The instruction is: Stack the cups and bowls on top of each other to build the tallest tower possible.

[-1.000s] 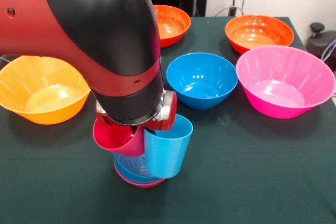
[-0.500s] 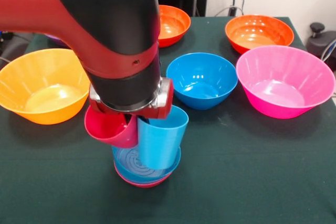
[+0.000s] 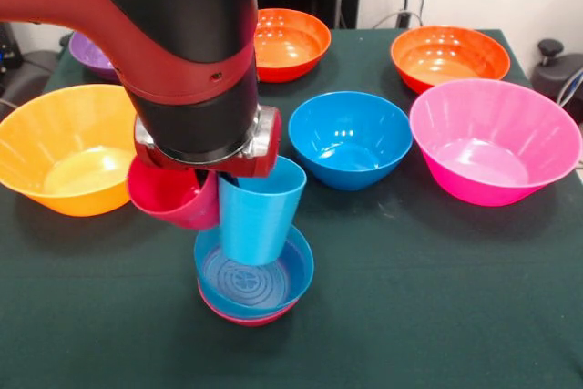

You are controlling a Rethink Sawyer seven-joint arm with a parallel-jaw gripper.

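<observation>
The pincer (image 3: pixel 217 187) is mostly hidden under the arm's (image 3: pixel 173 43) thick black and red wrist, but it is clamped where the rims of the two cups meet, so both hang from it clear of the counter (image 3: pixel 437 298). The light blue cup (image 3: pixel 258 216) hangs roughly upright on the right, its base just above the inside of the small blue bowl (image 3: pixel 255 284). The crimson red cup (image 3: pixel 173 196) is pressed against its left side and tilts outward. The small blue bowl sits nested in the small red bowl (image 3: pixel 244 317), whose rim peeks out beneath it. Just beyond stands the mid-sized blue bowl (image 3: pixel 351 138), with the large pink bowl (image 3: pixel 495 140) to its right. The yellow-orange bowl (image 3: pixel 68 148) stands at the left. Further back are two orange bowls (image 3: pixel 290 43) (image 3: pixel 449 56) and a purple bowl (image 3: pixel 91 54), partly behind the arm.
</observation>
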